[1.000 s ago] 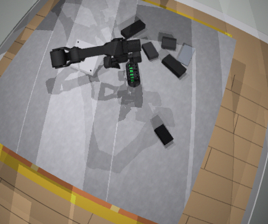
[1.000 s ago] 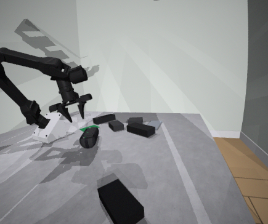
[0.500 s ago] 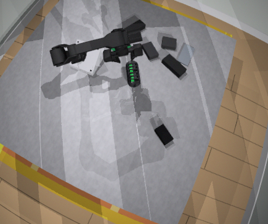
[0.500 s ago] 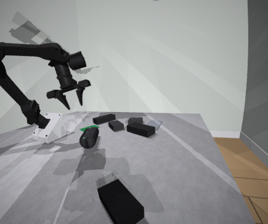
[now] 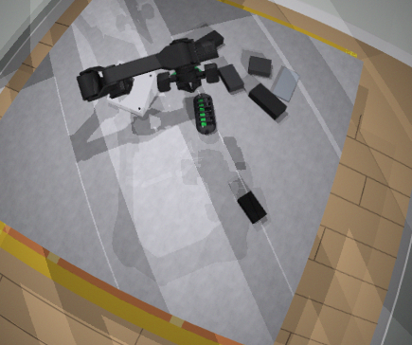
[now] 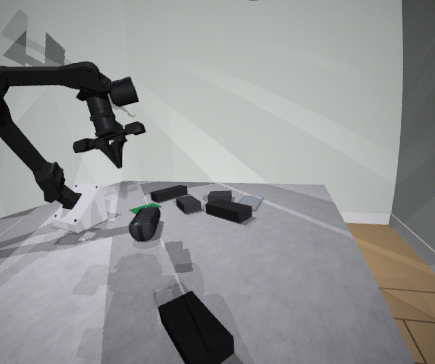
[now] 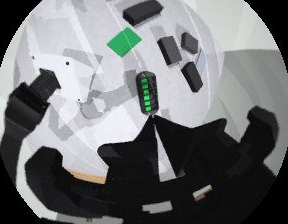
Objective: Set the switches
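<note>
Grey bench: controller unit (image 5: 205, 113) lies lengthwise, switches up.

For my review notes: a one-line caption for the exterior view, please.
Shut, empty gripper hangs high above the dark controller unit on the grey bench.

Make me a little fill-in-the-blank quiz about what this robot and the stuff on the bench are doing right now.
1. The fingers of the gripper are ____ and hold nothing.
2. The gripper hangs ____ the controller unit, not touching it.
3. The controller unit's switches show the colour ____.
4. The black box lying apart from the other modules is ____ in number.

Missing words: shut; above; green; one
</note>
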Robot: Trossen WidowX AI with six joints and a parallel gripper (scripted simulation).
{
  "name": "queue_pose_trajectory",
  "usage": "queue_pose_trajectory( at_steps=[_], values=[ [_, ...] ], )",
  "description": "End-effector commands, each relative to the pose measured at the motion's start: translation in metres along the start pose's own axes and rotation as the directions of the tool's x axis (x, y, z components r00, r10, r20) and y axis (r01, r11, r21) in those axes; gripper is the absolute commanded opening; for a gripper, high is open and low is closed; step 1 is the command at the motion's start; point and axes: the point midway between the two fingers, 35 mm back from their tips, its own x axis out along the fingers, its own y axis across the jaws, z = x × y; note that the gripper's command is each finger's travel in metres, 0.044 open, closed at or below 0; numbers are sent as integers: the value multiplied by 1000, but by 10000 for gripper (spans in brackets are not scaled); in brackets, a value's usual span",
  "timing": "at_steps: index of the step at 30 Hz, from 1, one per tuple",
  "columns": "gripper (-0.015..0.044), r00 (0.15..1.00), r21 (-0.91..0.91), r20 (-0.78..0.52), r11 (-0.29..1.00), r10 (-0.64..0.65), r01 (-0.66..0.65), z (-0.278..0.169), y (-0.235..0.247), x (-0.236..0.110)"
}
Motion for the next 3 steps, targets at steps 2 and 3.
queue_pose_trajectory(
  at_steps=[2, 3],
  values=[
    [0, 1000, 5, 4, 1000, 2, -3, 1, 0, 0],
    [0, 1000, 5, 4, 1000, 2, -3, 1, 0, 0]
  ],
)
